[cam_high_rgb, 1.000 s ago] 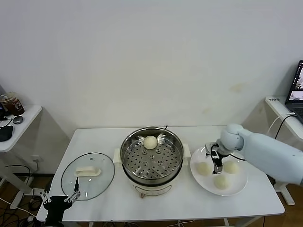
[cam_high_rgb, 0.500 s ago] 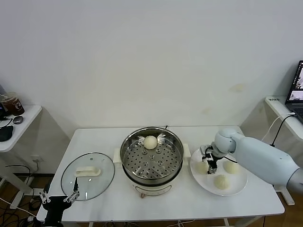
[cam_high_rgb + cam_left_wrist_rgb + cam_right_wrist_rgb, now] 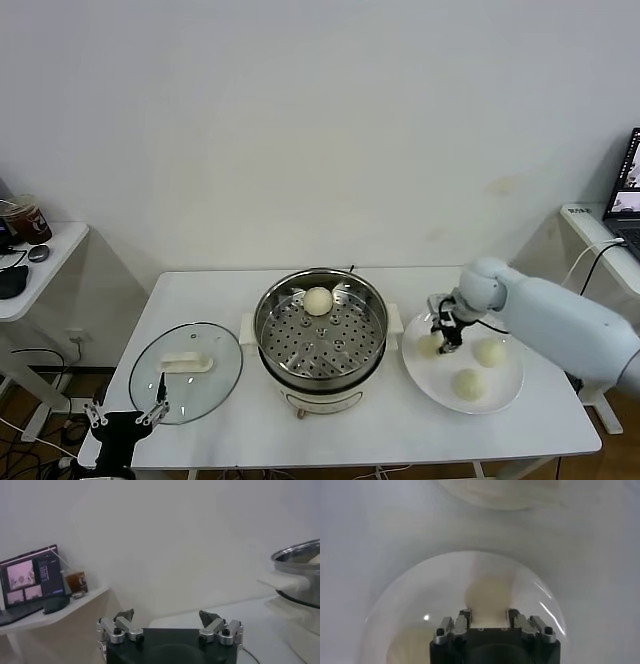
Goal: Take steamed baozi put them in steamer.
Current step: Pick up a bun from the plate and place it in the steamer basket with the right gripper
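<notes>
Right gripper (image 3: pixel 447 335) now closed onto bun (image 3: pixel 430 344) on plate (image 3: pixel 500 385); steamer (image 3: pixel 320 330) holds one bun. Left gripper (image 3: pixel 128 417) fingers apart, idle.

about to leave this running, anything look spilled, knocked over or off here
Nothing stands out. One baozi sits in the steamer, three more lie on the plate, the glass lid lies flat beside the steamer. The right gripper closes around the plate's nearest bun.

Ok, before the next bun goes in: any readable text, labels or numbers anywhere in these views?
None readable.
Laptop screen on the side table: content too blurred to read.
Second screen at the right edge: too small to read.
Steamer, plate, glass lid: no markings visible.
</notes>
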